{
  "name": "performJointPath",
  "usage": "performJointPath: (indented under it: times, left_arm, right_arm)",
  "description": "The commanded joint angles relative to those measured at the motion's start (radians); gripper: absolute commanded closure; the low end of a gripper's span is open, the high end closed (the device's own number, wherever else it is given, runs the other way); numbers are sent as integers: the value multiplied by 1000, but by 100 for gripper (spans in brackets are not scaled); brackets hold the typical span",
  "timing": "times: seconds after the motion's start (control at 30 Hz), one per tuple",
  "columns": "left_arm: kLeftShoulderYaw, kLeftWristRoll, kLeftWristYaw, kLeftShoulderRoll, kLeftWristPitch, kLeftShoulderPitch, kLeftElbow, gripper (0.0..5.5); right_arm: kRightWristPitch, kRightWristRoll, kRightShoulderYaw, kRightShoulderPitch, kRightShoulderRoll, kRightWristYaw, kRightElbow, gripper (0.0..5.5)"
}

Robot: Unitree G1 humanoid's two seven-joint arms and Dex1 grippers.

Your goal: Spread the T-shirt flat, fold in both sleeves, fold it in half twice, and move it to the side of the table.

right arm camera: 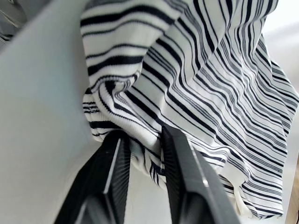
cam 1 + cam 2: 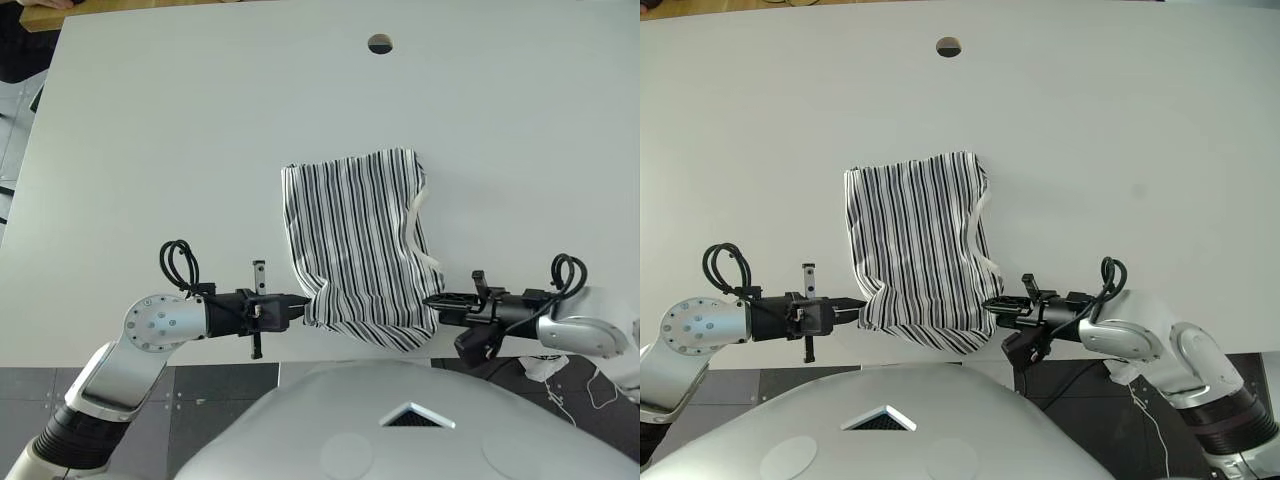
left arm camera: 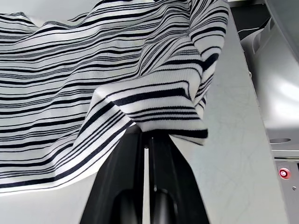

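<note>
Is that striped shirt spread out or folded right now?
Folded: the T-shirt is a narrow panel, no sleeves sticking out, near corners pinched by left gripper and right gripper.

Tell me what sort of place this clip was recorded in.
Probably a lab or office workroom rather than a home. The signs are a large plain white table, a round cable hole near its far edge, and dark grey tiled flooring below its near edge.

text: none legible | labels: none | numbers: none | signs: none
</note>
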Motion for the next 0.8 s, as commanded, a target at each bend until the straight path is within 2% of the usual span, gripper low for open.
performJointPath:
  times: [0.03, 0.07, 0.17, 0.33, 0.43, 0.53, 0.7, 0.77, 0.8]
  left_arm:
    - [18, -28, -16, 21, 22, 2, -15, 540]
    - [24, -45, -25, 26, 27, 7, -20, 540]
    - [63, -147, -27, 11, 85, -6, -41, 540]
    - [169, -375, 89, -87, 367, -181, 16, 540]
    - [215, -473, 159, -140, 524, -291, 95, 540]
    - [210, -505, 239, -206, 646, -415, 188, 540]
    - [182, -484, 327, -305, 729, -556, 305, 540]
    - [179, -466, 364, -339, 742, -596, 358, 540]
    - [177, -458, 378, -354, 745, -615, 382, 518]
  right_arm:
    - [82, 95, 0, 48, -25, 61, -23, 517]
    - [117, 177, -6, 62, -32, 83, -55, 535]
    - [257, 426, -42, 31, -2, 123, -126, 535]
    - [504, 671, -86, -104, 88, 114, -104, 535]
    - [642, 739, -92, -186, 143, 96, -54, 535]
    - [734, 744, -78, -267, 195, 81, 44, 535]
    - [848, 742, -59, -402, 301, 48, 217, 535]
    - [924, 763, -61, -468, 353, 41, 304, 501]
    - [953, 769, -64, -490, 375, 37, 340, 485]
